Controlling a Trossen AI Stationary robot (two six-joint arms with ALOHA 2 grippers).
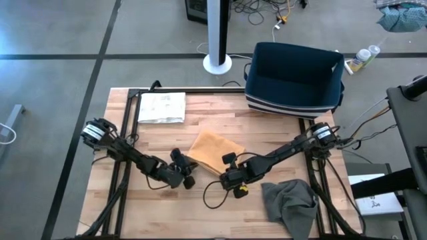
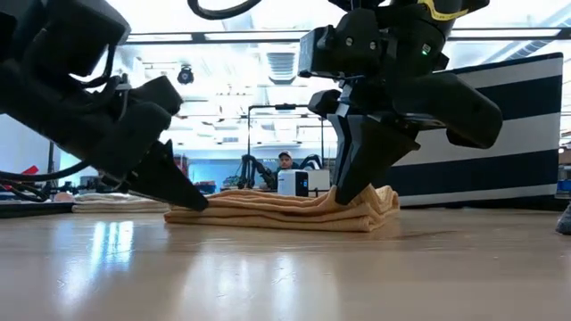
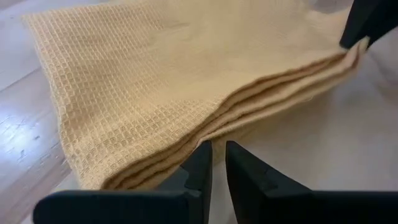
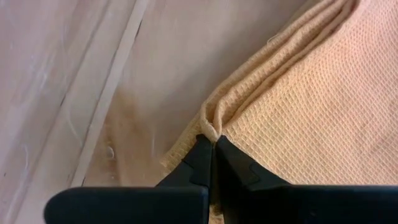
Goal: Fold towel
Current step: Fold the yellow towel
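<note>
- Grey concrete floor surrounds a butcher-block table [image 1: 200, 207] in the high view. A folded tan towel [image 1: 215, 152] lies near the middle, between the two arms. The left tool [image 1: 187, 175] sits just beside the towel's near-left edge; the right tool [image 1: 231, 179] is at its near-right corner. A grey cloth [image 1: 288, 203] lies crumpled near the right front, a white stack [image 1: 161, 107] at the back left, and a navy bin [image 1: 293, 79] at the back right.
- Low view: the towel [image 2: 285, 210] rests flat in several layers. The right tool [image 2: 351, 194] comes down onto its right end, where the layers bunch up; the left tool [image 2: 183, 196] points at its left end. A person sits far behind, in the room.
- Left wrist view: the left tool [image 3: 219, 163] stands narrowly parted just short of the stacked edges of the towel [image 3: 155, 81], gripping nothing that I can see.
- Right wrist view: the right tool [image 4: 212, 152] is pinched tight on a pucker of the towel's [image 4: 298, 112] corner.
- Only the wrist views show the waffle weave and the pinch itself; only the high view shows most of the spare cloth.
- Judgement: light, soft, limp, with a grippy texture. It will sag and the layers may slide apart, so take all layers at a corner or edge.
</note>
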